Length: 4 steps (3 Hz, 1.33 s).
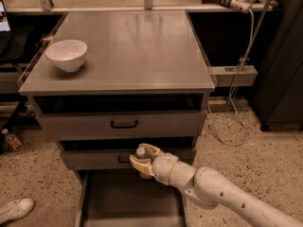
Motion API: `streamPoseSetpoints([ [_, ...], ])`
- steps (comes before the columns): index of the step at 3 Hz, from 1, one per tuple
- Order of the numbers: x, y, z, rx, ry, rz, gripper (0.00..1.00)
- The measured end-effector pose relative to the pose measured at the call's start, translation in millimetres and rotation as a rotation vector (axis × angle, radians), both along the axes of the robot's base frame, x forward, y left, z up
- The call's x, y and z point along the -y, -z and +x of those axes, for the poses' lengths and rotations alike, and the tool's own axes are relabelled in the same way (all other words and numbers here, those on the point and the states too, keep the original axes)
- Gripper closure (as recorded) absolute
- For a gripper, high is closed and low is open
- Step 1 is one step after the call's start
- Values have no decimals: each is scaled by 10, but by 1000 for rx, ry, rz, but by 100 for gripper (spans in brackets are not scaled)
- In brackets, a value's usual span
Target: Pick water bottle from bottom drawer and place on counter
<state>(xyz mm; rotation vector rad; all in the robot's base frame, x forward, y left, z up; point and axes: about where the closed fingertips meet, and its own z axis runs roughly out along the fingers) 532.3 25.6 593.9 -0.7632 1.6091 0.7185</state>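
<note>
My gripper [140,159] is low in the camera view, in front of the middle drawer and above the open bottom drawer [128,200]. It is shut on the water bottle [140,151]. Only the bottle's white cap shows between the fingers and its bottom end below them; the rest is hidden by the gripper. The bottom drawer is pulled out, and its grey tray shows nothing else inside. The counter [137,51] is the broad grey metal top above, well higher than the gripper.
A white bowl [67,54] stands on the counter's left side. Two shallower drawers with black handles [124,124] sit slightly open above the bottom drawer. A cable [236,108] hangs at the right by a dark cabinet [284,65]. A white shoe [14,210] lies at the bottom left.
</note>
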Motion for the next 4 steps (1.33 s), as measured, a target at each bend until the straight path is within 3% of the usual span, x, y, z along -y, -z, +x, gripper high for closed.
streamPoseSetpoints([
  [2,34,-169,8,16,12,-7,100],
  [3,158,-579,1,58,35,-18,100],
  [4,465,-1372,-93,130,79,-48,100],
])
